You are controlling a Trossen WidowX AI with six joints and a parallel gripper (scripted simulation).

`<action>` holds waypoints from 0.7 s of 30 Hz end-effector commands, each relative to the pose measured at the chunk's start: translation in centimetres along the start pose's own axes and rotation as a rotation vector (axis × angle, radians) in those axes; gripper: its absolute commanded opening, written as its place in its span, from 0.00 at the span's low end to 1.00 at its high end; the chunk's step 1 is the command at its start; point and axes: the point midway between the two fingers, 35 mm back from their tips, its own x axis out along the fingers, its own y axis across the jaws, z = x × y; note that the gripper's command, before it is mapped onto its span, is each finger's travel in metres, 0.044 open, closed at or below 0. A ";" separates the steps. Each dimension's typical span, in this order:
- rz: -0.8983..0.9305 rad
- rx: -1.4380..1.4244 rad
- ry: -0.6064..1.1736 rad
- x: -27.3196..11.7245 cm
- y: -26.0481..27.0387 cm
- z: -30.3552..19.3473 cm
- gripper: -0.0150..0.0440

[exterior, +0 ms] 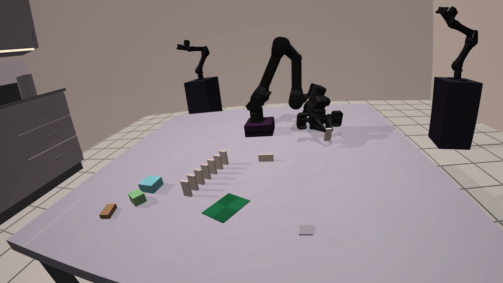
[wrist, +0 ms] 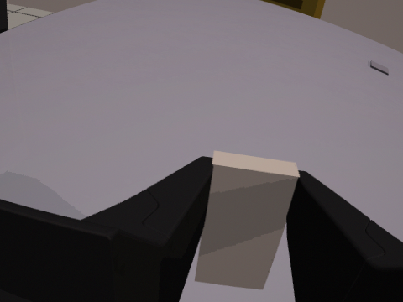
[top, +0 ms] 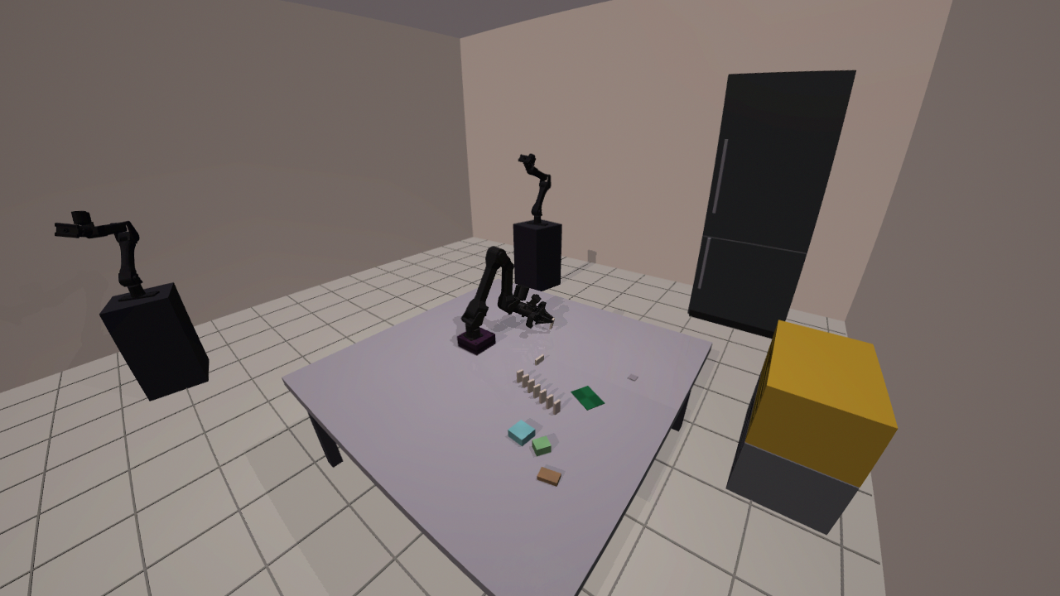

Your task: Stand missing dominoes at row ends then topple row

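My gripper (wrist: 251,177) is shut on a cream domino (exterior: 327,134) (wrist: 248,226), its fingers on the two narrow sides. In the exterior view the held domino is nearly upright, low at the far right part of the table; whether it touches the table I cannot tell. Several cream dominoes stand in a straight, evenly spaced row, with one end domino (exterior: 223,157) (top: 520,376) towards the arm's base and the other end domino (exterior: 186,188) (top: 556,406) towards the blocks. Another domino (exterior: 265,157) (top: 539,359) lies on its long edge beyond the row's base-side end, apart from it.
A green mat (exterior: 225,208) (top: 587,397) lies beside the row. A teal block (exterior: 151,184) (top: 522,431), a green block (exterior: 137,197) (top: 542,445) and a brown block (exterior: 107,211) (top: 549,476) lie past its near end. A small grey tile (exterior: 306,230) (top: 632,377) (wrist: 379,67) lies farther off.
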 end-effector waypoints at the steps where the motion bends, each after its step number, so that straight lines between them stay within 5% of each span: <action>1: -0.027 0.024 -0.043 -1.0 -1.1 0.2 0.44; 21: -0.081 0.105 -0.118 -3.1 -3.4 0.7 0.44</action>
